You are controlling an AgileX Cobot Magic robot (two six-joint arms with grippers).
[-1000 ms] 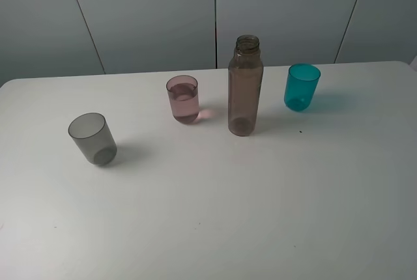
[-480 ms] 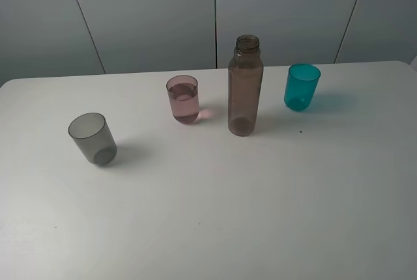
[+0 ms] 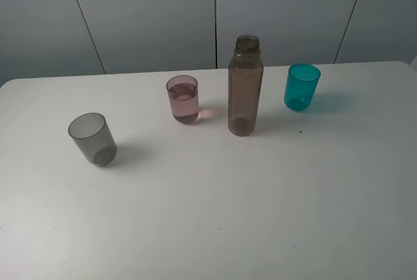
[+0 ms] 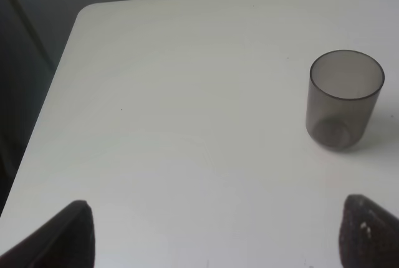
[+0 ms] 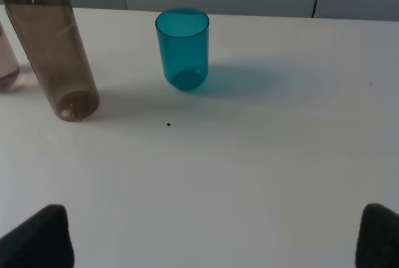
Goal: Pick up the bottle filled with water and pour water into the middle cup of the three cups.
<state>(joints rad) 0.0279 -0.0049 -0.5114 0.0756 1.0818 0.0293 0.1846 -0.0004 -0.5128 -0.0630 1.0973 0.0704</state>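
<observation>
The smoky brown bottle point(image 3: 245, 87) stands upright, uncapped, on the white table point(image 3: 260, 215), between the pink middle cup point(image 3: 183, 99) and the teal cup point(image 3: 301, 86). The pink cup holds liquid. The smoky grey cup point(image 3: 93, 139) stands at the left. No gripper shows in the exterior high view. In the left wrist view my left gripper point(image 4: 215, 237) is open and empty, the grey cup point(image 4: 343, 100) beyond it. In the right wrist view my right gripper point(image 5: 215, 237) is open and empty, with the bottle point(image 5: 52, 53) and teal cup point(image 5: 182, 48) ahead and a sliver of the pink cup point(image 5: 7, 62) at the frame edge.
A grey panelled wall point(image 3: 215, 13) rises behind the table's far edge. A small dark speck point(image 3: 300, 131) lies on the table near the teal cup. The table's left edge and corner point(image 4: 81, 15) show in the left wrist view.
</observation>
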